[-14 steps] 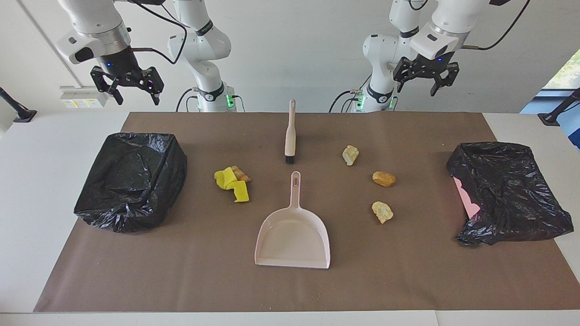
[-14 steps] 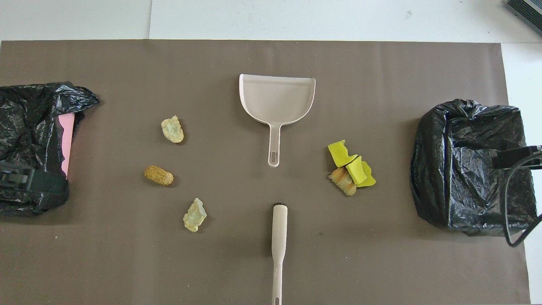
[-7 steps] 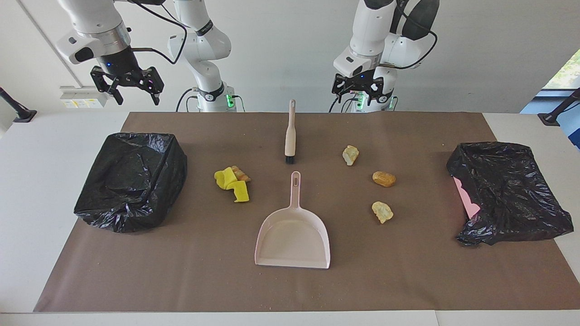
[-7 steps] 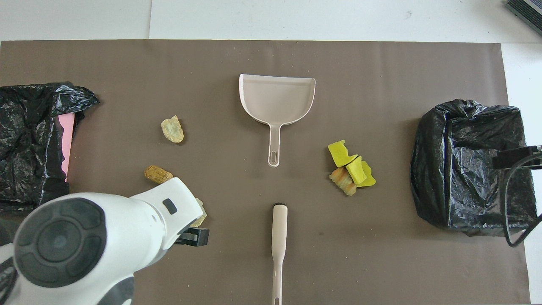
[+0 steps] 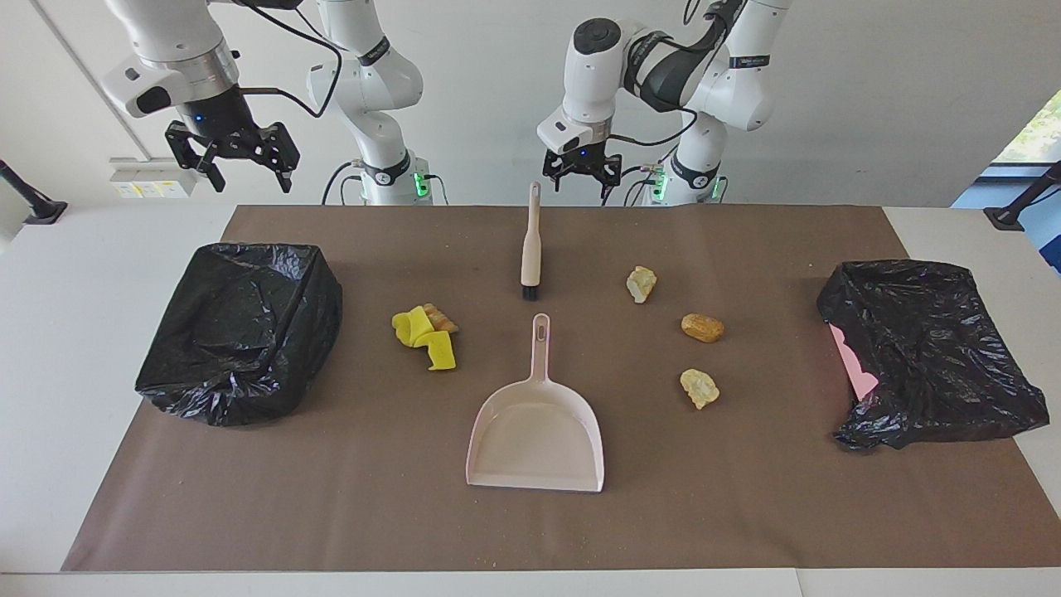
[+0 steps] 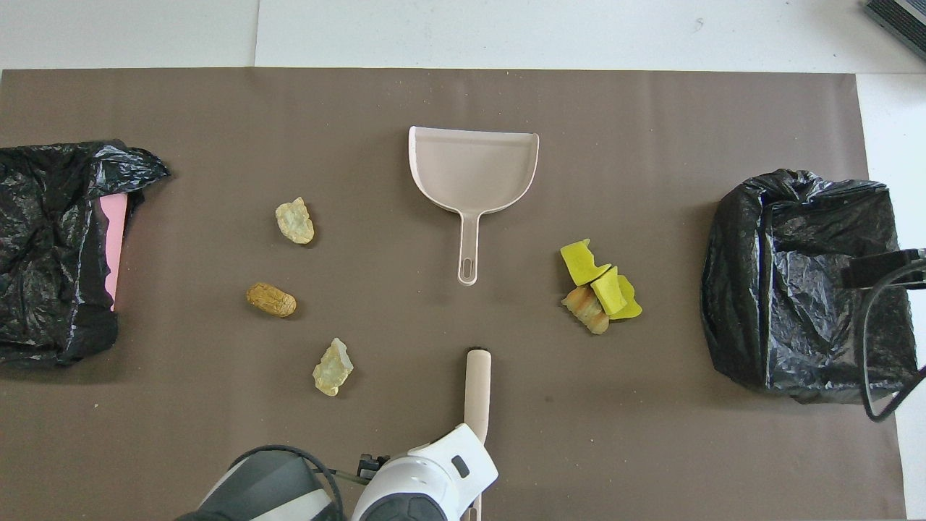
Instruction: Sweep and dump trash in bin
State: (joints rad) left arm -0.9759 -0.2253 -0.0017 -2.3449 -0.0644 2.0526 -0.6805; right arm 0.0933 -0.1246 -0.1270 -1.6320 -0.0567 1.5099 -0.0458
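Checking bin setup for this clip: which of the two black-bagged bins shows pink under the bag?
The bin at the left arm's end of the table: a pink strip shows at its edge. The bin at the right arm's end is fully covered in black plastic.

The left arm bends forward from its base, its wrist pointing straight down, and the left gripper [image 5: 583,175] hangs low with its fingers spread apart. The right arm waits, raised high toward its own end of the table, and the right gripper [image 5: 236,166] also points downward with its fingers wide apart, holding nothing.
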